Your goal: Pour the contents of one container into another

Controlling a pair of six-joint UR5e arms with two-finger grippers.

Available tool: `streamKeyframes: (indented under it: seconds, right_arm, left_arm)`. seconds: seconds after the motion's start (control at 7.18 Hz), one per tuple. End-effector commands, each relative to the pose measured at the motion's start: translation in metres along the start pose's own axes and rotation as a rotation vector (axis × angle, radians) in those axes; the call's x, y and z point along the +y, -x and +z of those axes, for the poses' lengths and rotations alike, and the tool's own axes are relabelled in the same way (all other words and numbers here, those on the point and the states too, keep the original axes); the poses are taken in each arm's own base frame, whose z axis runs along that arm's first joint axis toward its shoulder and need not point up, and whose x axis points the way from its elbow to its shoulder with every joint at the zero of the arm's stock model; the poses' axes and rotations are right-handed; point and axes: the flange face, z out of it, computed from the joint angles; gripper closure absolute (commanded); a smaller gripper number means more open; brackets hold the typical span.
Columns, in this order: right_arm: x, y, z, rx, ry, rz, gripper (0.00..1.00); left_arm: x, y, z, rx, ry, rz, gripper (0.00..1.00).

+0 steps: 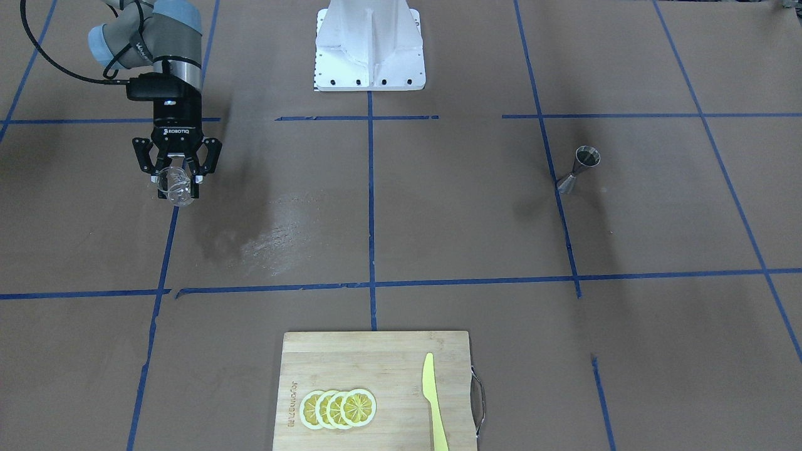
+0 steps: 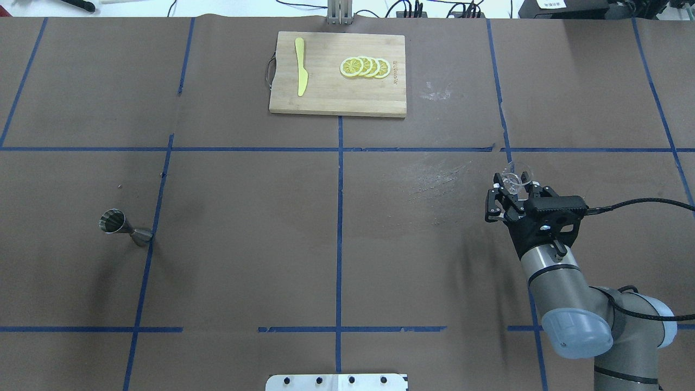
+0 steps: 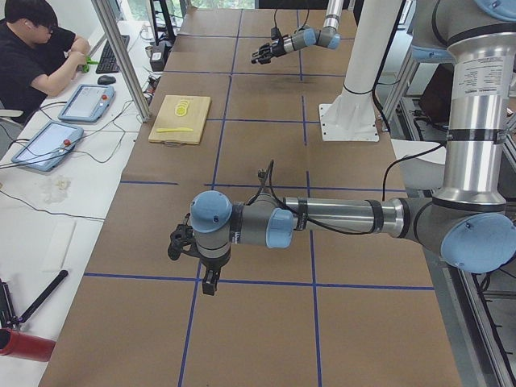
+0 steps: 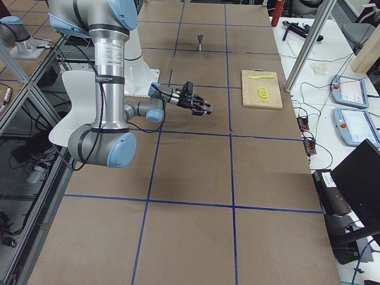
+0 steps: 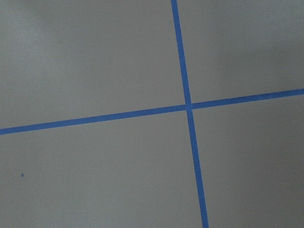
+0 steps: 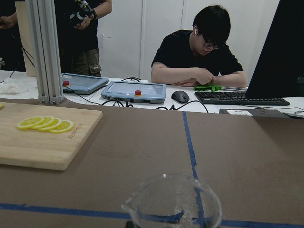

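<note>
I hold the glass cup [image 1: 176, 188] in the closed fingers of the right gripper [image 1: 178, 177] above the tabletop [image 1: 438, 207]; carrying it to the distant jigger [image 1: 579, 168] and pouring remain, and the left gripper is wide open.

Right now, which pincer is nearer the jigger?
Left. The left pincer hovers at the jigger's end of the table; the right pincer holds the glass cup far across it.

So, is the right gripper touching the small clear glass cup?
Touching. In the front-facing view the right gripper is shut on the small clear glass cup, with a finger against each side of it.
</note>
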Motion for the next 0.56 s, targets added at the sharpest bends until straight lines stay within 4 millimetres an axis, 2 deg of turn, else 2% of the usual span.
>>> streamKeyframes:
  seconds: [0.0,0.42]
  right_arm:
    - [0.027,-0.016,0.011,0.020,-0.006,0.056,1.00]
    - [0.050,-0.027,0.007,0.027,0.004,0.049,1.00]
  left_arm:
    - [0.000,0.000,0.000,0.000,0.001,0.002,0.00]
    - [-0.001,-0.001,-0.001,0.000,-0.002,0.004,0.00]
